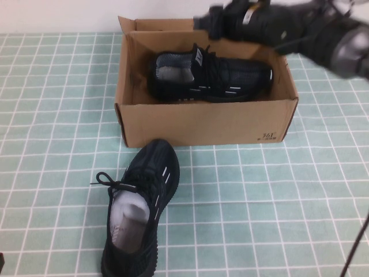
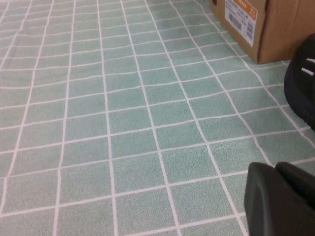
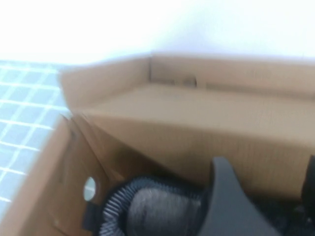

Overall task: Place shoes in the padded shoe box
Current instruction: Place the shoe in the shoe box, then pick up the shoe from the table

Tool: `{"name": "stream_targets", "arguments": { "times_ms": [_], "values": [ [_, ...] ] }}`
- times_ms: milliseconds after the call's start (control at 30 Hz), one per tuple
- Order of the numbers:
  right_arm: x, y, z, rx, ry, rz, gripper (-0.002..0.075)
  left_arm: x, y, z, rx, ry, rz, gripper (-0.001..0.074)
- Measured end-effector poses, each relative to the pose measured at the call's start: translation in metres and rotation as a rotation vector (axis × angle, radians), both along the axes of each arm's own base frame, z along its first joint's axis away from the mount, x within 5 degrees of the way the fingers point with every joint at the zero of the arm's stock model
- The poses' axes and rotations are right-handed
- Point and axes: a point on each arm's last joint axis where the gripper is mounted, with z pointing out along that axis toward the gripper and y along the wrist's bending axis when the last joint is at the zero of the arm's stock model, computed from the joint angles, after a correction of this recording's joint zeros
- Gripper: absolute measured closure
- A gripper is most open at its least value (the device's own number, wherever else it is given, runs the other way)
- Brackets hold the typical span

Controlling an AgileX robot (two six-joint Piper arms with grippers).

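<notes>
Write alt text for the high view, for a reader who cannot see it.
One black sneaker lies inside the open cardboard shoe box on a green checked tablecloth, while the second sneaker waits on the cloth in front of the box. The right end effector hovers, blurred, over the box's far edge; the left end effector is out of this view.

Table cover (image 1: 288,196): pale green cloth, white grid lines, spread flat across the whole work surface.
Wall (image 1: 57,14): plain white, meets the far edge of the table cover.
Cable (image 1: 354,248): thin, dark, slants above the table cover's near right corner.
</notes>
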Motion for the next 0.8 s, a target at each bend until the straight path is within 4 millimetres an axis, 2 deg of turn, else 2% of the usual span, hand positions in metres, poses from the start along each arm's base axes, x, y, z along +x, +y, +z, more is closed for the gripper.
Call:
{"name": "stream_targets", "arguments": {
  "times_ms": [167,233,400,533,633,733,800],
  "values": [
    [-0.036,-0.019,0.049,-0.131,-0.059,0.007,0.0445,0.0,0.0,0.0,0.0,0.0,0.0,0.0741],
    [-0.052,-0.029,0.064,-0.206,-0.057,0.005,0.0501,0.0,0.0,0.0,0.0,0.0,0.0,0.0741],
    [-0.098,-0.058,0.099,-0.378,-0.038,-0.032,0.0734,0.0,0.0,0.0,0.0,0.0,0.0,0.0741],
    [-0.125,-0.077,0.114,-0.479,-0.011,-0.054,0.0733,0.0,0.0,0.0,0.0,0.0,0.0,0.0741],
    [-0.15,-0.088,0.124,-0.459,-0.065,-0.057,0.0733,0.0,0.0,0.0,0.0,0.0,0.0,0.0741],
    [-0.175,-0.097,0.119,-0.437,-0.082,-0.044,0.0733,0.0,0.0,0.0,0.0,0.0,0.0,0.0741],
    [-0.194,-0.104,0.105,-0.422,-0.067,-0.025,0.0734,0.0,0.0,0.0,0.0,0.0,0.0,0.0741]
  ]
}}
